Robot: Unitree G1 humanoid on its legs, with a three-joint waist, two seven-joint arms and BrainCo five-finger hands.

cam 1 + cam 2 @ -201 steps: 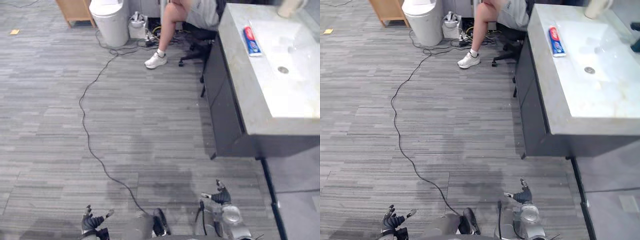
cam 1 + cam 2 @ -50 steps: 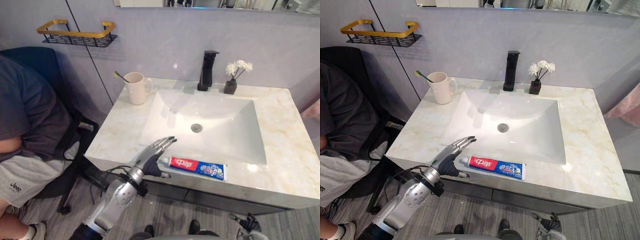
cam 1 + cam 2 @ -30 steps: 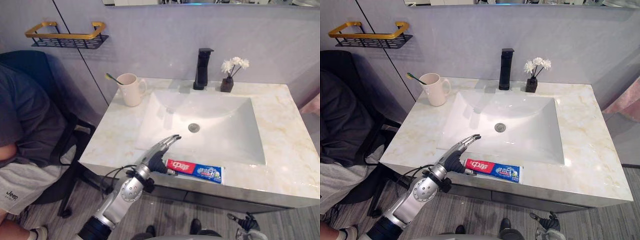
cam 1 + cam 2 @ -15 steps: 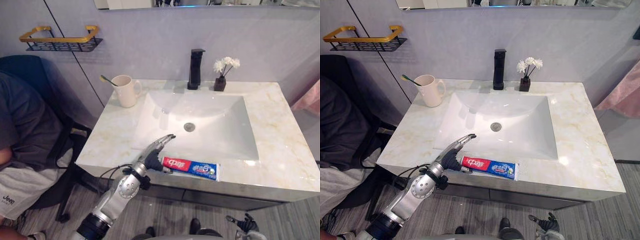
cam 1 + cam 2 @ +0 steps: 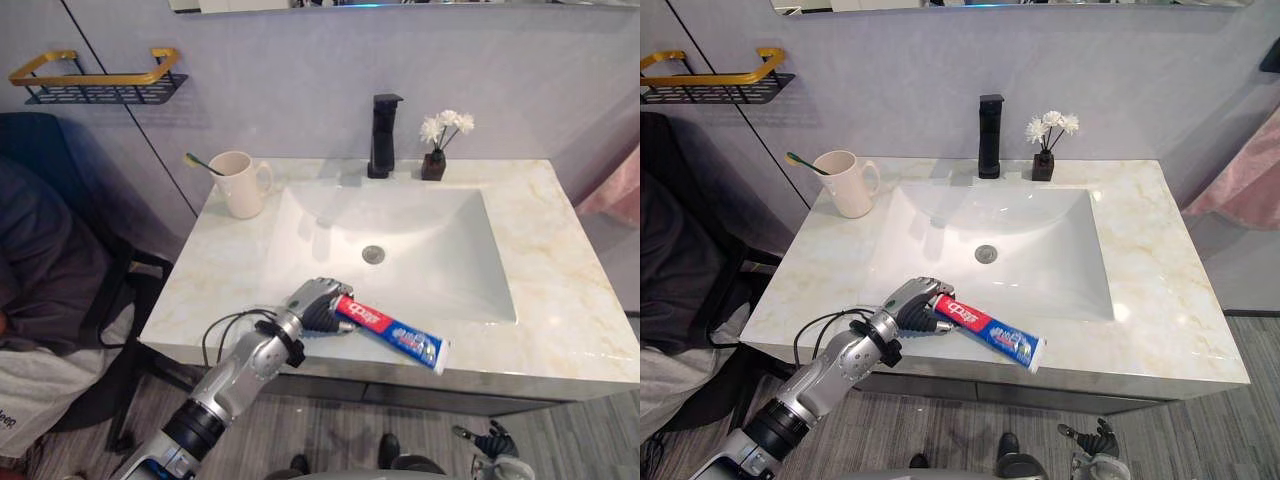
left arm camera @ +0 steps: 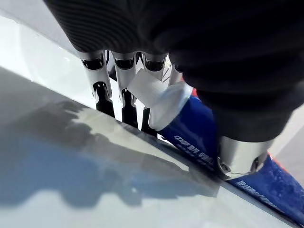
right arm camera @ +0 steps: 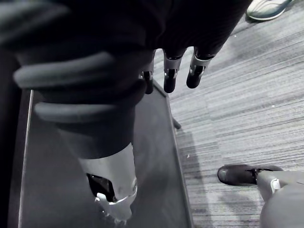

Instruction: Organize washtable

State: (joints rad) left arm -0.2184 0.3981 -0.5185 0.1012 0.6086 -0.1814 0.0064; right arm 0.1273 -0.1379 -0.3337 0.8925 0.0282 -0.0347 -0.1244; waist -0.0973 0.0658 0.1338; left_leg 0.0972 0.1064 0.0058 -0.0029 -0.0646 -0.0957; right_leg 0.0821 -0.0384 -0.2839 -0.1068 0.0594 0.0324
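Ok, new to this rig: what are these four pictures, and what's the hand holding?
It's a humanoid robot with two fingered hands. The two wide pictures come from its head camera, looking down at the washtable. The two close ones come from wrist cameras. The left hand is curled round one end of a toothpaste tube at the counter's front edge. The right hand hangs open near the floor. Also there: a mug with a toothbrush, a black faucet, a flower vase.

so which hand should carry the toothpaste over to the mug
Left. The left hand grips the toothpaste at the counter's front edge, on the mug's side. The right hand hangs low near the floor, below the counter.
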